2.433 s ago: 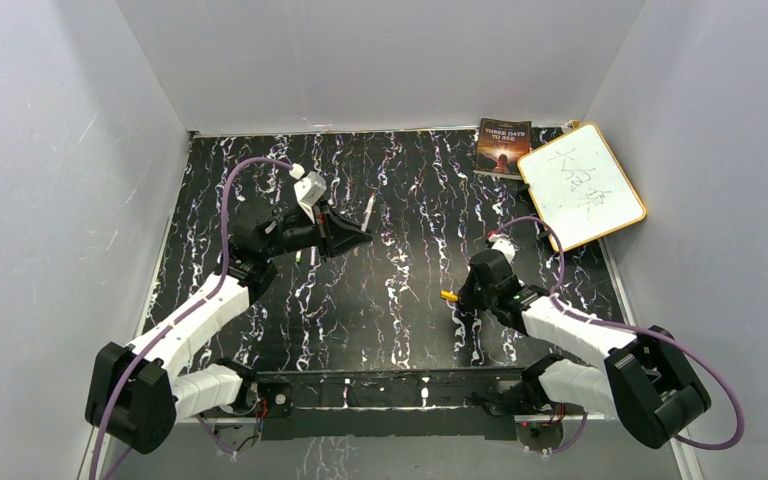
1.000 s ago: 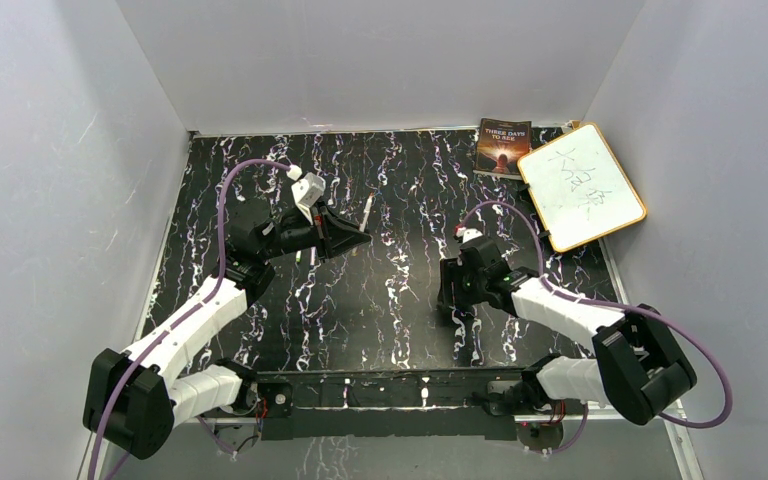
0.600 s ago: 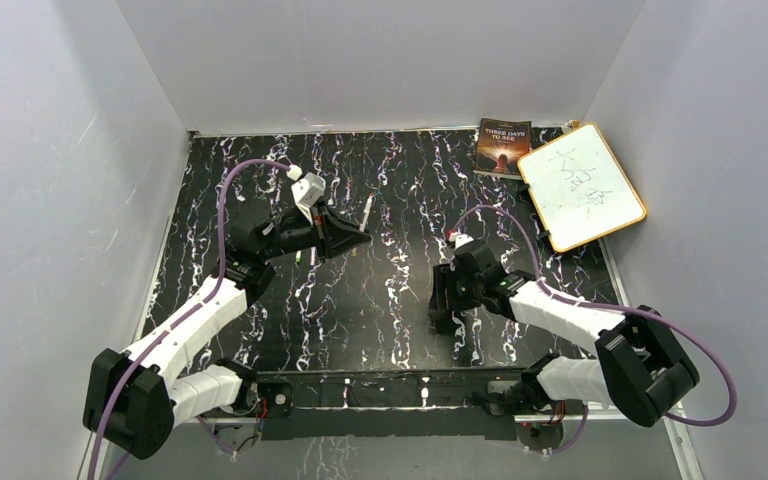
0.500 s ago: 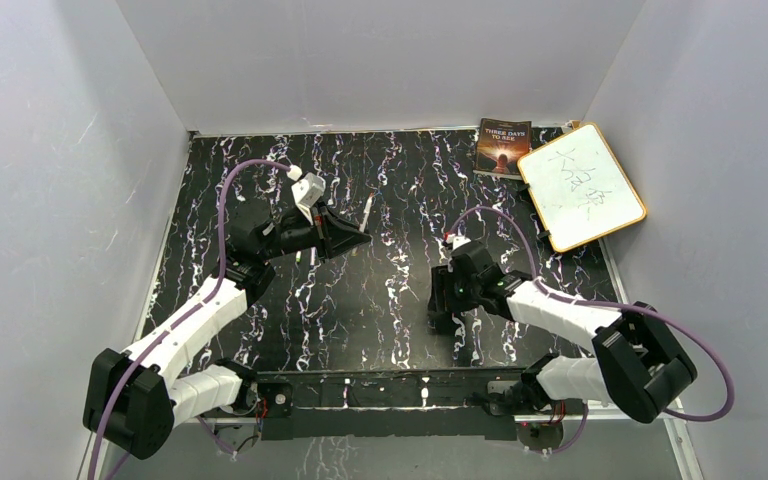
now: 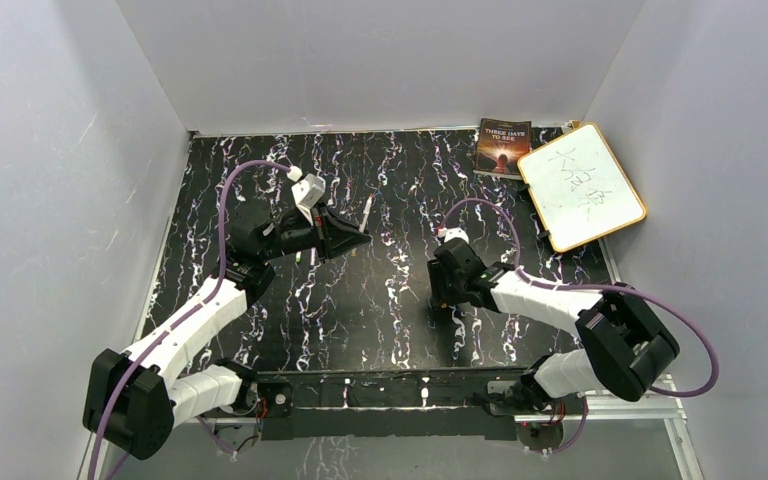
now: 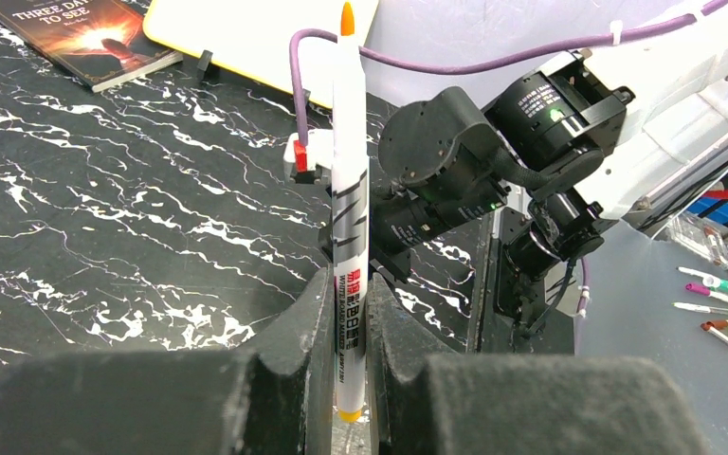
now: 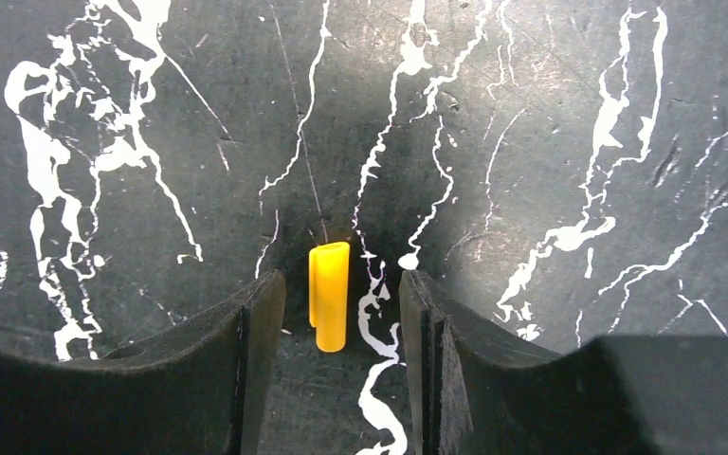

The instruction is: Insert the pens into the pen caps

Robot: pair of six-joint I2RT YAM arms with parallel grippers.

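The left gripper is clamped tight on an orange-tipped white pen, which stands upright at the centre of the left wrist view, its low end pinched between the two fingers and its orange tip near the top edge of the frame. From overhead the same left gripper sits at centre left over the black marbled table, with the pen poking up and to the right from it. The right gripper points down at a slant to the table, jaws apart, one on either side of the orange-yellow pen cap. The cap lies flat on the tabletop at the centre of the right wrist view, nearer the finger on the left of the frame, with a gap to each finger. In the overhead view the right gripper is right of centre and the cap is hidden under it. A book and a small whiteboard lie at the upper right.
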